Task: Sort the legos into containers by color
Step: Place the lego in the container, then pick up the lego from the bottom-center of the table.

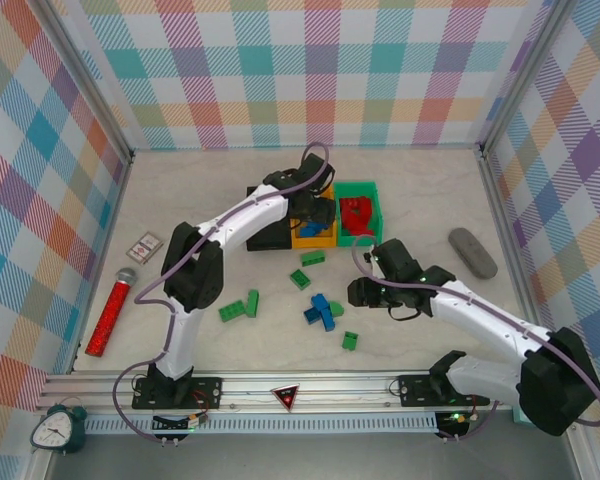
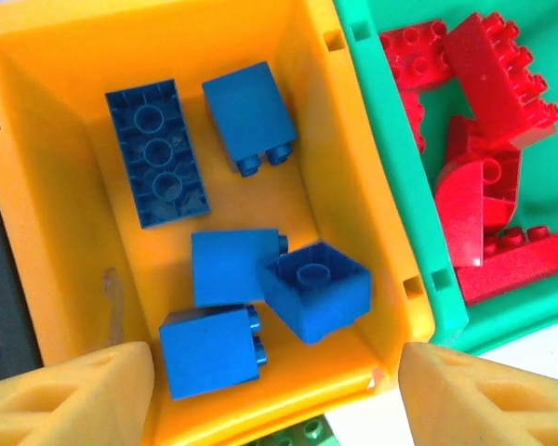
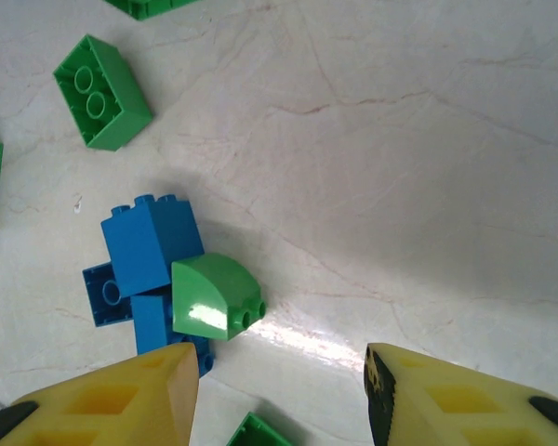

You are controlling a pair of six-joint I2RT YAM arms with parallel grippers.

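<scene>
Inside orange bin (image 2: 353,167) | five blue legos (image 2: 153,153), jumbled | green bin (image 2: 391,158): red legos (image 2: 488,186)

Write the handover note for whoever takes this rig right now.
Left gripper: open, empty, above the orange plastic bin.
Right gripper: open, empty, over the table near a blue brick cluster with a curved green brick against it.
Done: five blue bricks in the orange bin; red bricks in the green plastic bin.
To do: that cluster and several green bricks loose on the table. Contents of the black plastic bin unclear.
</scene>
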